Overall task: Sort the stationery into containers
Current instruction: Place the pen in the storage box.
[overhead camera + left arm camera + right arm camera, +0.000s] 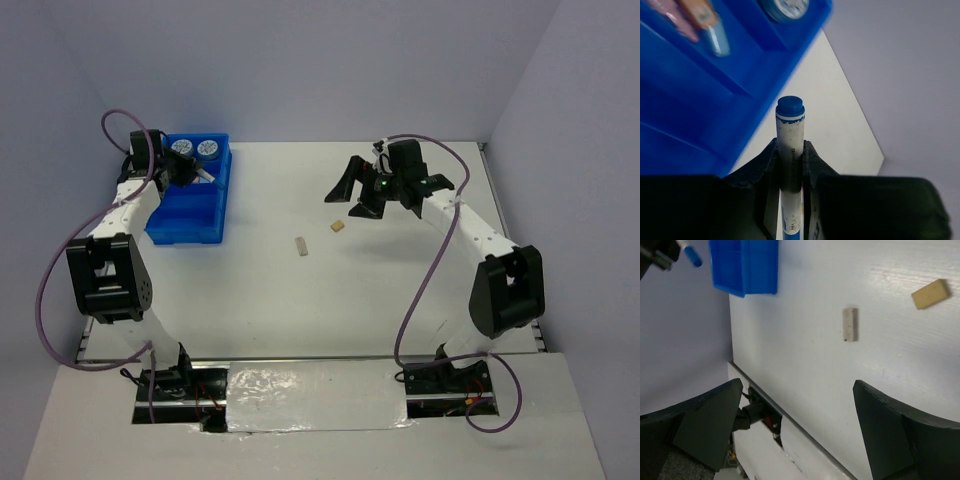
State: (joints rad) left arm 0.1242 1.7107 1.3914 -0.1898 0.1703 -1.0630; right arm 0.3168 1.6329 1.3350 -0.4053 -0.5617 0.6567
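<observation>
Seen from above, the left gripper hangs over the blue tray, which sits at the far left of the table. Two tape rolls lie in the tray's far compartments. The right gripper is spread wide above the table, near a beige eraser and a grey eraser that lie apart from each other.

In the left wrist view, the fingers pinch a white pen, its blue cap pointing away, beside the tray's edge. Orange, pink and light-blue sticks lie in one compartment, too blurred to tell whether they touch.

In the right wrist view, the jaws stand far apart with nothing between them. Both erasers lie on the table beyond, and the tray is farther off.
</observation>
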